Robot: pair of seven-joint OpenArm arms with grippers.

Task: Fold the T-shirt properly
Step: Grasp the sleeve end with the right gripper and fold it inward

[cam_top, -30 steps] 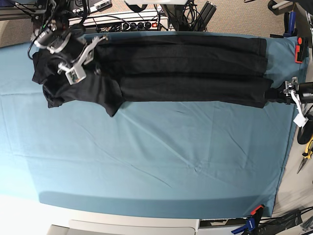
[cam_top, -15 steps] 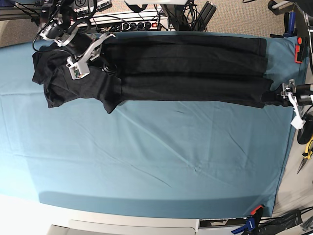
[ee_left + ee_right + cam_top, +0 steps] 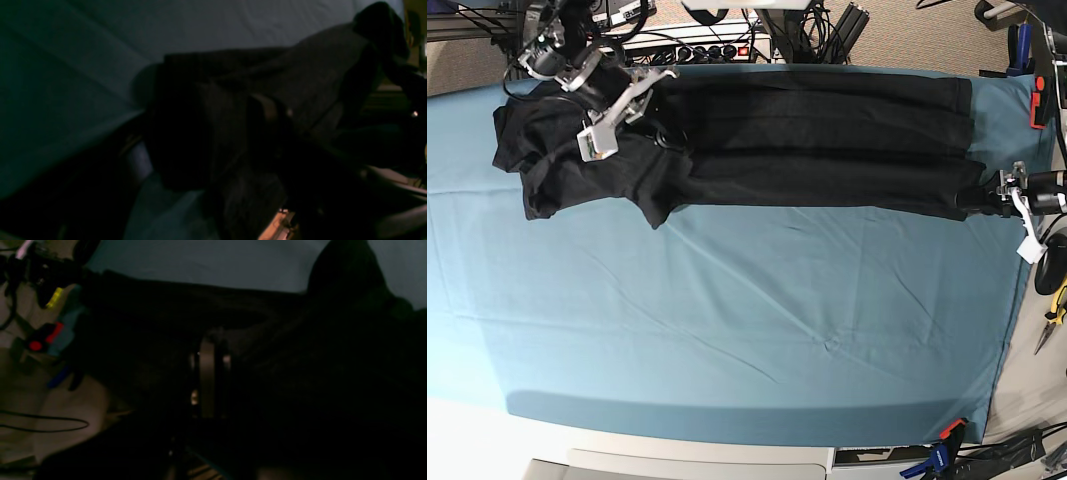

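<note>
The black T-shirt [image 3: 827, 130] lies along the far side of the teal table cloth [image 3: 757, 320], its long axis running left to right across the base view; which way its collar points I cannot tell. A bunched flap sticks out toward the near side, left of the middle, and the left end is rumpled. The left gripper [image 3: 989, 197] is at the shirt's right end, its jaws about half open; the wrist view is dark and blurred there, so a touch on the fabric is hard to make out. The right gripper [image 3: 667, 135] is over the shirt left of its middle, its jaws brought together. Compared with the earlier base frames, the right gripper has moved to the right over the cloth, the left gripper has edged inward, and the flap is a little less extended toward the near side.
</note>
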